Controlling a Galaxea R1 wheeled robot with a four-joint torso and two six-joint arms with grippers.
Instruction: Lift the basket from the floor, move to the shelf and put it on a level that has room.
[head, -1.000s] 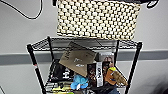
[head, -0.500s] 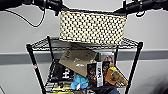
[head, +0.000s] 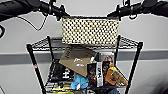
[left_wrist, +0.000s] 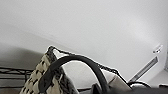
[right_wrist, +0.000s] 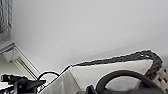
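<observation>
The cream-white woven basket (head: 90, 31) hangs between my two arms at the shelf's (head: 133, 62) top. Its bottom is right at the level (head: 40, 43), the top wire tier; I cannot tell whether it touches. My left gripper (head: 60, 14) is at the basket's left upper corner and my right gripper (head: 113, 14) at its right upper corner, each shut on an end of the basket. A black loop handle (left_wrist: 75, 60) arches over the woven wall (left_wrist: 37, 75) in the left wrist view. The other handle (right_wrist: 125, 75) and the pale inner lining (right_wrist: 105, 72) appear in the right wrist view.
The tier below is cluttered: a tilted brown cardboard piece (head: 77, 61), dark boxes (head: 96, 73), a blue item (head: 79, 81) and an orange and yellow item (head: 113, 75). A grey wall with a darker band (head: 15, 58) stands close behind the rack. A cable (head: 30, 23) hangs under my left arm.
The basket has come down and moved away from the camera toward the top tier, carried by both arms. The rack has stayed in place in the picture.
</observation>
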